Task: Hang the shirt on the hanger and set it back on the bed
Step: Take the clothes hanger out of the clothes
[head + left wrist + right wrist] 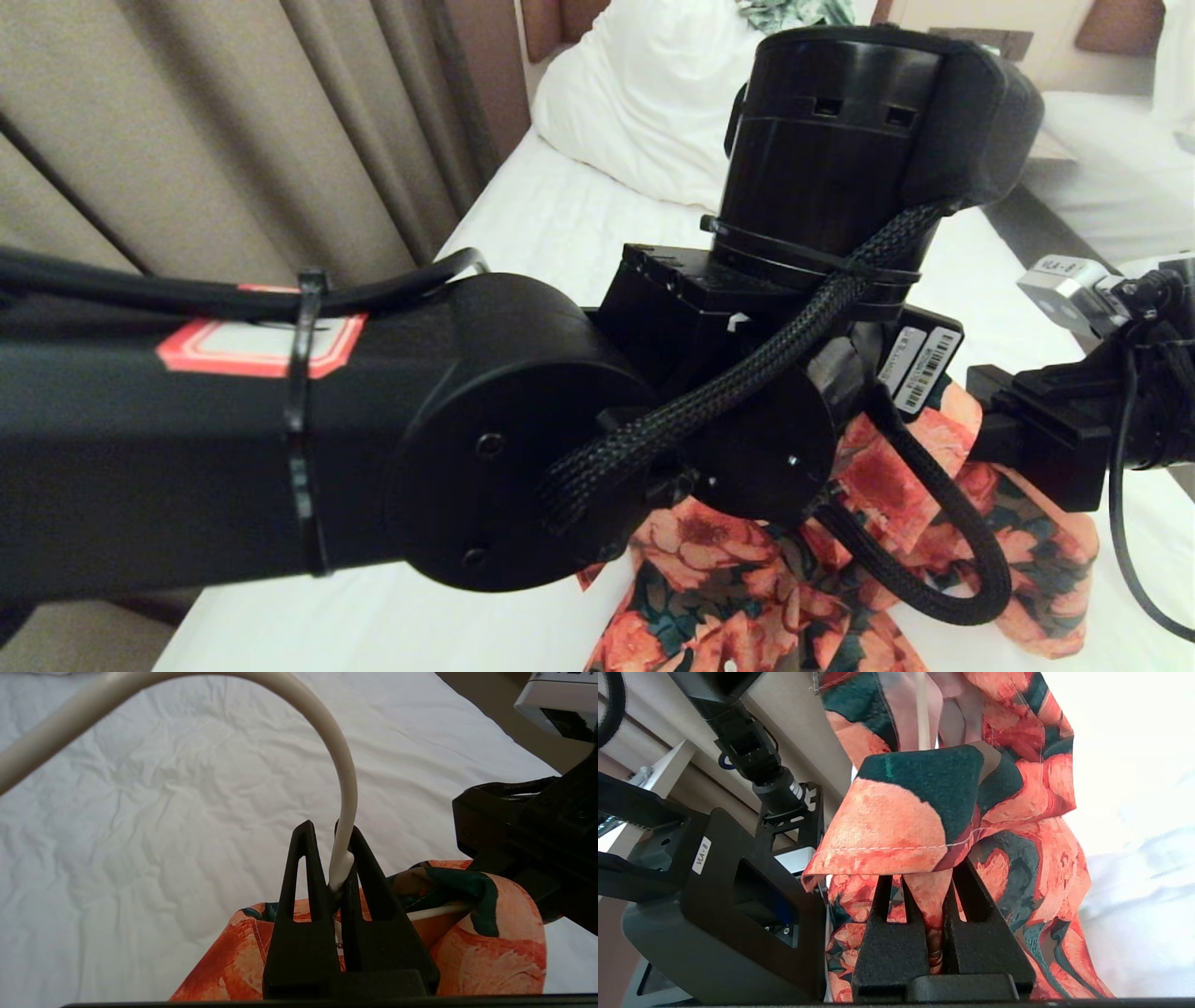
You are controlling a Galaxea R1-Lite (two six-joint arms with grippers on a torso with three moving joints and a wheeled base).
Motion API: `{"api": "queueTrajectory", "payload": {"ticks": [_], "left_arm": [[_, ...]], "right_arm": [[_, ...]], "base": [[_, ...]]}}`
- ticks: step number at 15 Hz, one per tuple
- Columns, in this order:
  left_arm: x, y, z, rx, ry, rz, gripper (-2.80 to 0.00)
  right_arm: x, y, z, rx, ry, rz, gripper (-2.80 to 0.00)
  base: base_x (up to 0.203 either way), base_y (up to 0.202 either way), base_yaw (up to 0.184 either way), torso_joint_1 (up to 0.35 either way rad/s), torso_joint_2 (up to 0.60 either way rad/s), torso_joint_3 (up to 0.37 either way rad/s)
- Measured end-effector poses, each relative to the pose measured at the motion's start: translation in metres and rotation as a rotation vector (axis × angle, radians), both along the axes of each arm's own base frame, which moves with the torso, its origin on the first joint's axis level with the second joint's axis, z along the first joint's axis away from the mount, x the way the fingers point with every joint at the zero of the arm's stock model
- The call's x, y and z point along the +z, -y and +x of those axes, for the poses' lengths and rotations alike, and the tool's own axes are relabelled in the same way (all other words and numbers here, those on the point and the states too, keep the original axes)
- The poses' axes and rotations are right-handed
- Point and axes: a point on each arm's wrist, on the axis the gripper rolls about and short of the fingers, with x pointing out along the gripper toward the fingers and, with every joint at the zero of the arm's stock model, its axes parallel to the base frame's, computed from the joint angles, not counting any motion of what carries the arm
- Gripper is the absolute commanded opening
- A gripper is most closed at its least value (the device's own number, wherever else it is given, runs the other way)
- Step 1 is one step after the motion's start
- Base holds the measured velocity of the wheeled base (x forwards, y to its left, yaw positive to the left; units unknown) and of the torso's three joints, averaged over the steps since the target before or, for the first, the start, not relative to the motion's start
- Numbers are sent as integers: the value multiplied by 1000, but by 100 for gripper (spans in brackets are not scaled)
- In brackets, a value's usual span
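A: Gripping the hanger [343,812] at the base of its curved hook, the left gripper [332,858] is seen clenched on the cream-white wire. Why is it held just there?

B: It is judged that the neck is the one part left bare. The floral shirt [472,947] is already draped over the wire, and a shoulder bar is glimpsed beneath the cloth.

A: And the right gripper [927,891]?

B: A fold of the shirt near its collar is pinched between its closed fingers, probably so the fabric can be settled on the shoulder.

A: Where is the garment kept?

B: It is held raised between both arms over the bed [560,224]; its lower part is seen reaching the white sheet.
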Motion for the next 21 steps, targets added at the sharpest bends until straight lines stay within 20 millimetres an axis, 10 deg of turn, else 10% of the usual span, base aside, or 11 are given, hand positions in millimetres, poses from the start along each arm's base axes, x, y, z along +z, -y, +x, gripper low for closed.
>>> {"api": "queueTrajectory", "payload": {"ticks": [1, 2, 21], "left_arm": [[0, 0, -1, -1, 0, 0, -280], [0, 0, -1, -2, 0, 0, -280], [31, -28, -1, 28, 27, -78, -280]], "right_arm": [[0, 0, 0, 0, 1, 0, -280], [0, 1, 0, -2, 3, 0, 0], [12, 3, -13, -6, 42, 4, 0]], "base": [[0, 0, 0, 0, 0, 0], [0, 0, 0, 0, 0, 0], [0, 0, 0, 0, 0, 0]]}}
